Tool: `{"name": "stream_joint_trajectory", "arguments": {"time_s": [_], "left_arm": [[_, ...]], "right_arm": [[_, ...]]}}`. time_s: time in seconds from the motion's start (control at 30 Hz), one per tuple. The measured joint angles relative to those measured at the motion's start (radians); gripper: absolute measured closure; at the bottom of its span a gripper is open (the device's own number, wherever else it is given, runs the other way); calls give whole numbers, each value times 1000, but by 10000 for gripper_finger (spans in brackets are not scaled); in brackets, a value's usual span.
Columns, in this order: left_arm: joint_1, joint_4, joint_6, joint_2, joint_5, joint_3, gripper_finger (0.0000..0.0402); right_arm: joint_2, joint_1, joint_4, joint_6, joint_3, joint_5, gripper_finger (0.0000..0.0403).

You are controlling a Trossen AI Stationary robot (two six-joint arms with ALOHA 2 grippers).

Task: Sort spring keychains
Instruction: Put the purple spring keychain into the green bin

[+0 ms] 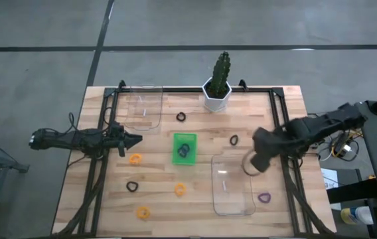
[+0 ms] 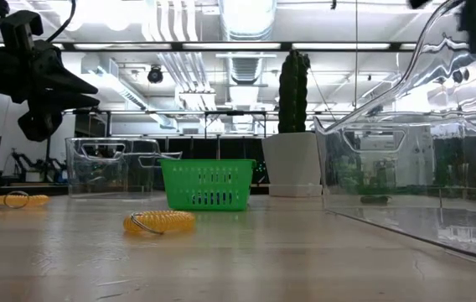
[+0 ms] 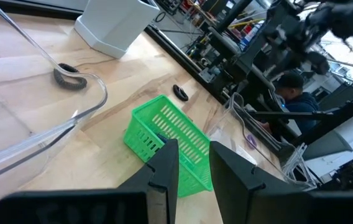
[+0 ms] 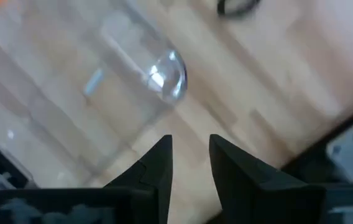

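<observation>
With its fingers slightly spread and empty over the clear bin's [image 1: 233, 186] rim, the right gripper [image 1: 255, 164] risks knocking it — the keychains [image 1: 180, 190] lie scattered across the table [image 1: 288, 99].

The tray [image 1: 184, 148] sits mid-desk [image 1: 102, 199] with a keychain [image 1: 183, 151] in it. Behind the tray stands the cactus pot [image 1: 216, 95]. One bin [image 1: 142, 108] lies behind-left of the tray, another bin [image 1: 232, 184] front-right. Loose keychains [image 1: 135, 159] lie scattered around the tray.
</observation>
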Motion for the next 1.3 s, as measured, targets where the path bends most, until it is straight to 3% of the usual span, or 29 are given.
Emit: {"name": "stream_joint_trajectory", "arguments": {"time_s": [0.3, 0.53, 0.93, 1.3], "left_arm": [[0, 0, 0, 0, 0, 0, 319], [0, 0, -1, 0, 0, 0, 319], [0, 0, -1, -1, 0, 0, 319], [0, 1, -3, -1, 0, 0, 319]], "right_arm": [[-69, 279, 46, 72, -159, -157, 309], [-30, 405, 231, 71, -242, -235, 304], [74, 497, 493, 91, -379, -247, 300], [99, 504, 581, 110, -428, -213, 300]]}}
